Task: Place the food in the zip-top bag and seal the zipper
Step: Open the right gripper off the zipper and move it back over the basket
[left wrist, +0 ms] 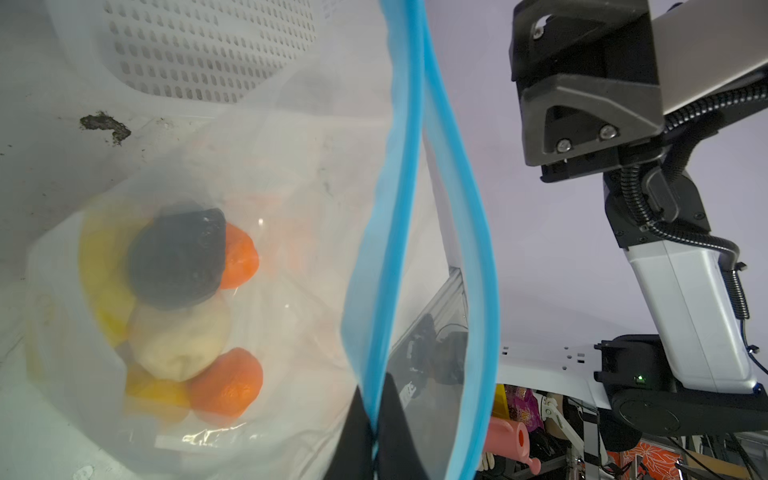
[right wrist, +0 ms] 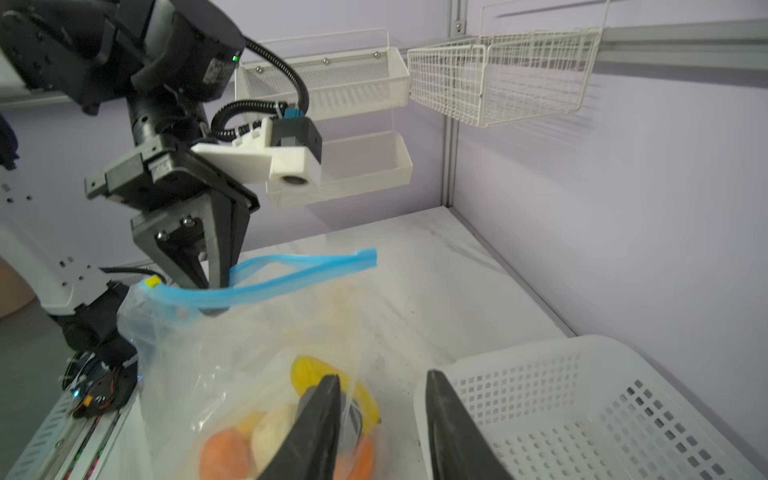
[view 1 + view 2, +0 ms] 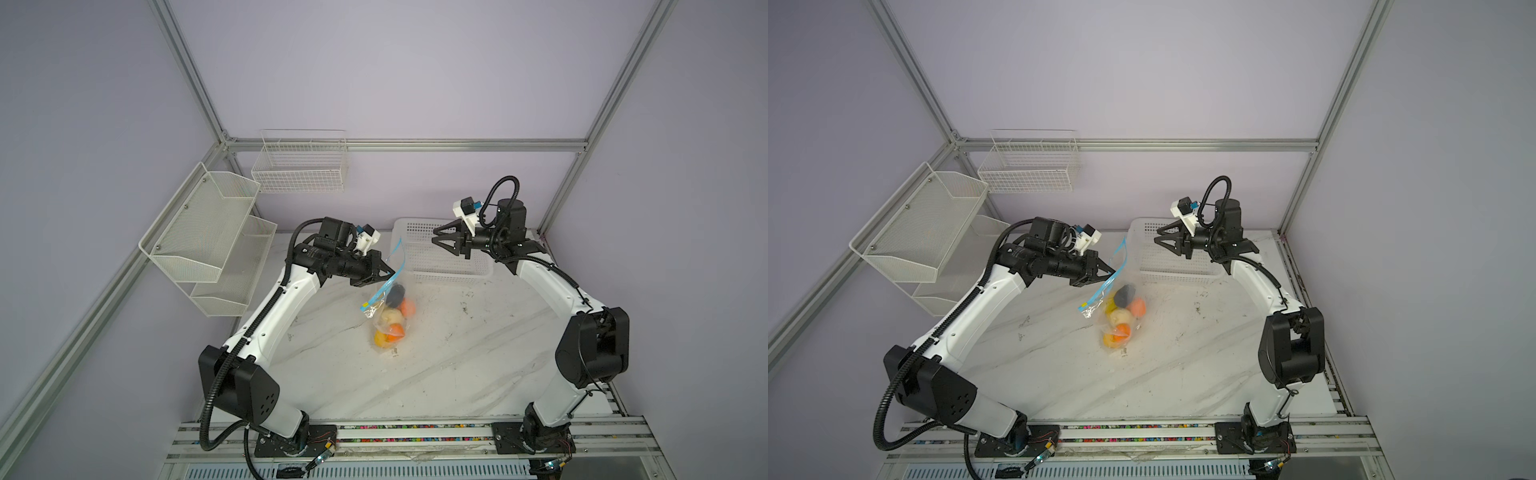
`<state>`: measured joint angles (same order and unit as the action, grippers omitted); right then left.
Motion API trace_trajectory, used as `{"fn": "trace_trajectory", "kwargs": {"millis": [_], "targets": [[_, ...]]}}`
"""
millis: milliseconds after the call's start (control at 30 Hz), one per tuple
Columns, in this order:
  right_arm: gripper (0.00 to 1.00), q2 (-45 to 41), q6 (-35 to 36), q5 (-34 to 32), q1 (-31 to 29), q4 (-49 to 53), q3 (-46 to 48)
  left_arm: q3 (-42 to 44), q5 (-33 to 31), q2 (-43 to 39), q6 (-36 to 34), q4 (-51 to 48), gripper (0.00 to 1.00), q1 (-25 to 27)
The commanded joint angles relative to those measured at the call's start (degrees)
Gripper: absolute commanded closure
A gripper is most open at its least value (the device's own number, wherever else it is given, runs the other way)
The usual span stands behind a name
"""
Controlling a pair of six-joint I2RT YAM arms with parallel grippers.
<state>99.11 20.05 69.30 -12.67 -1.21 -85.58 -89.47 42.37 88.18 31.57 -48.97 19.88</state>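
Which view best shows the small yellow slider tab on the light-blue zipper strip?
Right wrist view: the small yellow slider tab is near and unobstructed. Both top views show only a speck; left wrist view misses it.

A white, grey-veined table (image 3: 457, 374) fills the lower middle of both top views. Near its centre the bag (image 3: 376, 312) rests on it by its lower end. The part holding the fruit (image 3: 397, 330) touches the top, and the rest rises off it. A white perforated basket (image 3: 440, 257) sits at the table's upper right, by the back edge and near the bag. Dark smudges (image 3: 467, 296) mark the surface just below the basket.
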Motion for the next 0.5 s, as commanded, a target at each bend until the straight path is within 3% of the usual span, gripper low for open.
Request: {"fn": "trace_trajectory", "kwargs": {"millis": [0, 200, 467], "targets": [[0.61, -0.4, 13.0, 9.7, 1.0, -0.5, -2.1, -3.9, 1.1, 0.6, -3.2, -1.4, 1.0, -0.5], [0.47, 5.6, 13.7, 14.9, 0.5, -6.2, -3.4, -4.9, -0.4, 0.9, -5.7, -3.8, 1.0, -0.5], [0.22, 8.9, 15.1, 13.0, -4.4, -7.6, -4.6, -9.2, -1.5, 2.2, -7.8, -7.1, 1.0, -0.5]]}}
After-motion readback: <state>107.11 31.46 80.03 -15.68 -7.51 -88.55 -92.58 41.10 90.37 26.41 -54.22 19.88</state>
